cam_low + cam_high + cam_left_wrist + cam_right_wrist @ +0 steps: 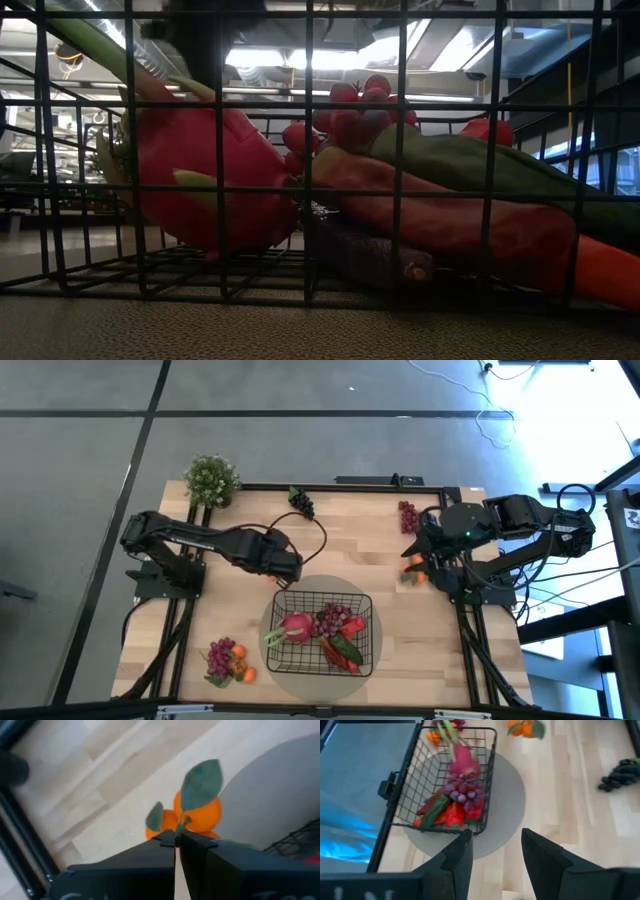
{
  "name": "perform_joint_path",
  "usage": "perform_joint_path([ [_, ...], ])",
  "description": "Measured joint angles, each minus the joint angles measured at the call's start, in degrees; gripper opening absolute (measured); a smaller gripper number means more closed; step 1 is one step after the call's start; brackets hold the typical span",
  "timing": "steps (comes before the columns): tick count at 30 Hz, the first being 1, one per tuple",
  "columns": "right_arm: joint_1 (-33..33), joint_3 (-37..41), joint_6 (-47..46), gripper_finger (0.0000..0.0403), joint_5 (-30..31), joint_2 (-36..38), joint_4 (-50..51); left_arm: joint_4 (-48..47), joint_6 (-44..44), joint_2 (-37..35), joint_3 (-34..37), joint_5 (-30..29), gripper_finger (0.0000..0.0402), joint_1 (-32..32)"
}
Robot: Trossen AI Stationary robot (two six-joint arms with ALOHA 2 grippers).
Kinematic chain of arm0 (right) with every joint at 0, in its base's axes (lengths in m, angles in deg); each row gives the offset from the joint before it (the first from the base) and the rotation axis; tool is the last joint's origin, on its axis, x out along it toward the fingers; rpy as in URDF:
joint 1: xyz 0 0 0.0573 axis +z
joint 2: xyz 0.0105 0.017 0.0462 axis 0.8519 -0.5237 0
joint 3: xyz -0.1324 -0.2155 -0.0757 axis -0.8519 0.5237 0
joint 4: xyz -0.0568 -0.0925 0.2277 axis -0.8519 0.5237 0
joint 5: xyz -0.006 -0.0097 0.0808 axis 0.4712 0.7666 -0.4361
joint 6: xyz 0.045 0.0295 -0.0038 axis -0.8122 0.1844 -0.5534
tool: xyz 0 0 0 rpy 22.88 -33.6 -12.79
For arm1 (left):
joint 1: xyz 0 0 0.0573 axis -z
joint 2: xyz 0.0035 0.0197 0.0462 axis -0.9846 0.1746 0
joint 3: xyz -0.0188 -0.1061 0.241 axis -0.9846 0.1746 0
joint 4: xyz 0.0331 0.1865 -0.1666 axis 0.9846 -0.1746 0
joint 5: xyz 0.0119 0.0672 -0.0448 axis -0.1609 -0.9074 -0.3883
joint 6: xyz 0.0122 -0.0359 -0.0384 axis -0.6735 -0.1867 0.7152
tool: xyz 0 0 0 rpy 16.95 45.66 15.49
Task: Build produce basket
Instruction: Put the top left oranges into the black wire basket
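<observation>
The black wire basket (322, 630) stands on a round grey mat (380, 595) at the table's near middle. It holds a pink dragon fruit (200, 180), red grapes (350, 110), red peppers (452, 815) and a green piece (470, 165). Just beyond the basket's far left corner, my left gripper (292, 572) is shut on a small bunch of oranges with green leaves (197, 812). The arm hides these oranges in the high view. My right gripper (492, 855) hangs open at the table's right side with nothing between its fingers. My left gripper pinches the oranges' green stem (180, 824), where the leaves meet, between its two fingertips (165, 840). The fingers slant downward from above. The oranges hang just below the fingertips, over the wood beside the grey mat.
Purple grapes (220, 655) and more oranges (240, 668) lie at the near left. Black grapes (302, 503) and red grapes (408, 515) lie toward the far edge. An orange piece (412, 570) lies under the right gripper. A potted plant (212, 480) stands at the far left corner.
</observation>
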Motion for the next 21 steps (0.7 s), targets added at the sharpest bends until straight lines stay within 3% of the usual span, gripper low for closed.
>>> perform_joint_path([
  [11, 0.0, 0.0, 2.0, 0.0154, -3.5, 0.0, 0.0, -1.3, -4.3, 0.0, -13.5, -1.9, 0.0, 7.1],
  [17, 0.0, 0.0, 2.3, 0.0154, -4.6, 0.0, 0.0, 6.2, -8.6, 0.0, -17.5, -1.2, 0.0, 13.0],
  [21, 0.0, 0.0, 2.4, 0.0154, -4.6, 0.0, 0.0, 13.9, -9.9, 0.5, -17.5, 2.3, 0.0, 16.4],
])
